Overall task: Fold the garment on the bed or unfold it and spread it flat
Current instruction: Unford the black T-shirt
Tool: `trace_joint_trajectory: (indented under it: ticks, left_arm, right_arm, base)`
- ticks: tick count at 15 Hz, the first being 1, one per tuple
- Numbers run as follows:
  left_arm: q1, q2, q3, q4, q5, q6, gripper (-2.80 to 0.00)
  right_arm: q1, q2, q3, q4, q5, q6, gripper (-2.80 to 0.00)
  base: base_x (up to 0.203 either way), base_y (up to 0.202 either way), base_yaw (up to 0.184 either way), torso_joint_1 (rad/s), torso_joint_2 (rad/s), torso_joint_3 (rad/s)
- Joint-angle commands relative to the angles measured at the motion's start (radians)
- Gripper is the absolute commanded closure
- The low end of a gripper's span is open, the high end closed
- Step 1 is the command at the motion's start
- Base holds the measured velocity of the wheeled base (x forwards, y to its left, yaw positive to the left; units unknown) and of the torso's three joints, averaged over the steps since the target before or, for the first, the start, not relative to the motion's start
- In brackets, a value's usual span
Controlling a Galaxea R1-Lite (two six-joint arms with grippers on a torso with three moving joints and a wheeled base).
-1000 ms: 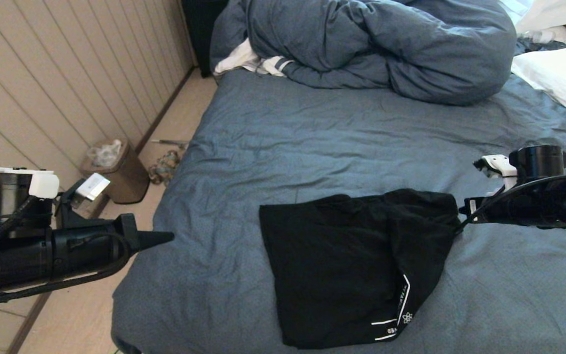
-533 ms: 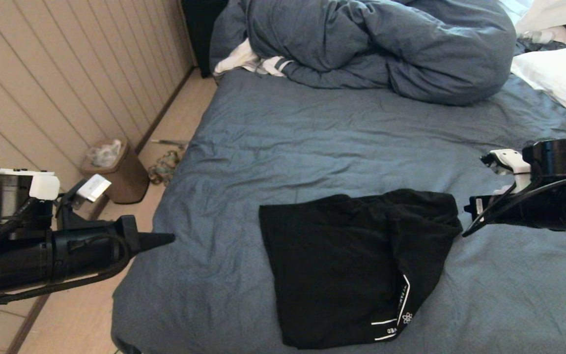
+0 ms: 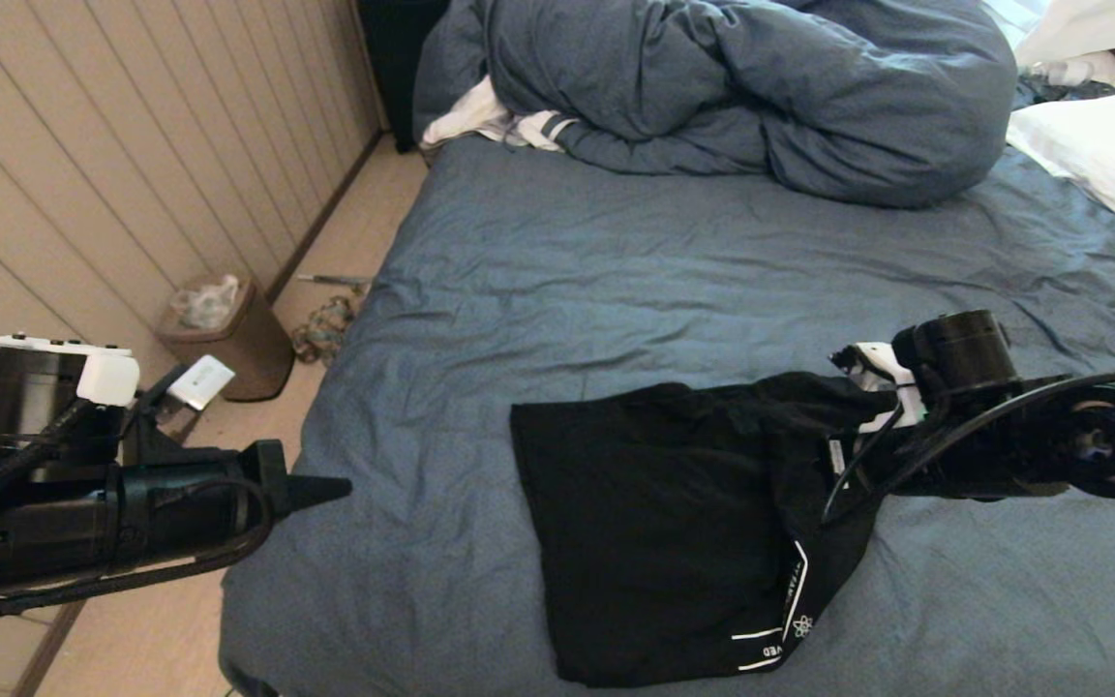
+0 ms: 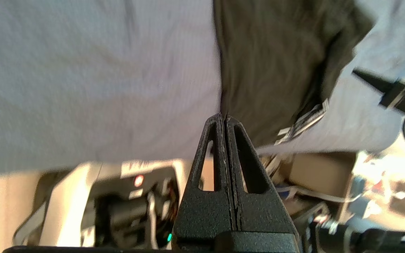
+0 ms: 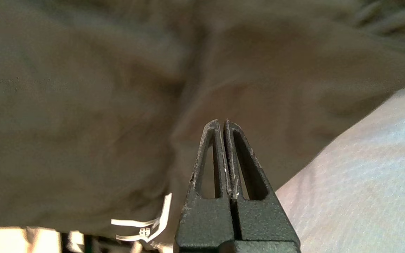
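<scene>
The garment is a black T-shirt lying folded on the bed near its front edge, with white lines and small text at its front right corner. My right gripper hovers low over the garment's right part, shut with nothing seen between its fingers; in the head view its tips are lost against the black fabric. My left gripper is shut and empty, held off the bed's left side, pointing toward the garment.
A bunched blue-grey duvet fills the back of the bed, with a white-and-striped cloth beside it and a white pillow at the right. A bin stands on the floor by the panelled wall.
My right gripper drew back slightly to the right, swung left over the garment's right part, then closed its jaws. The garment and my left arm have barely moved.
</scene>
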Motion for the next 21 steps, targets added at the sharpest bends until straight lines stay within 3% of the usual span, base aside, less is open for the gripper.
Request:
trace_joint_trajectory:
  ticks: [1,3,4,8,17,18,21]
  left_arm:
    - [-0.041,-0.006,-0.004,0.015,0.019,-0.005,0.00]
    - [-0.089,0.003,0.000,0.021,0.034,-0.009,0.00]
    - [-0.110,0.010,0.002,0.020,0.035,-0.021,0.00]
    - [-0.122,0.012,0.004,0.012,0.035,-0.042,0.00]
    - [-0.123,0.010,0.008,0.011,0.034,-0.040,0.00]
    - [-0.123,0.006,0.010,0.011,0.034,-0.040,0.00]
    - [-0.123,0.005,0.011,0.011,0.033,-0.039,0.00]
  right_arm:
    - [0.052,0.042,-0.025,0.025,-0.059,0.002,0.00]
    - [0.090,0.046,-0.047,0.056,-0.105,-0.002,0.00]
    - [0.110,0.048,-0.062,0.075,-0.116,-0.002,-2.80]
    - [0.144,0.083,-0.120,0.140,-0.140,-0.002,-2.80]
    - [0.132,0.287,-0.354,0.182,-0.299,-0.011,-2.80]
    - [0.131,0.288,-0.347,0.180,-0.302,-0.008,0.00]
    - [0.127,0.272,-0.325,0.180,-0.302,-0.008,0.00]
  base:
    - [0.000,0.000,0.000,0.000,0.00,0.000]
    - [0.000,0.000,0.000,0.000,0.00,0.000]
    - [0.000,0.000,0.000,0.000,0.00,0.000]
    - [0.000,0.000,0.000,0.000,0.00,0.000]
    - [0.000,0.000,0.000,0.000,0.00,0.000]
    - [0.000,0.000,0.000,0.000,0.00,0.000]
    - [0.000,0.000,0.000,0.000,0.00,0.000]
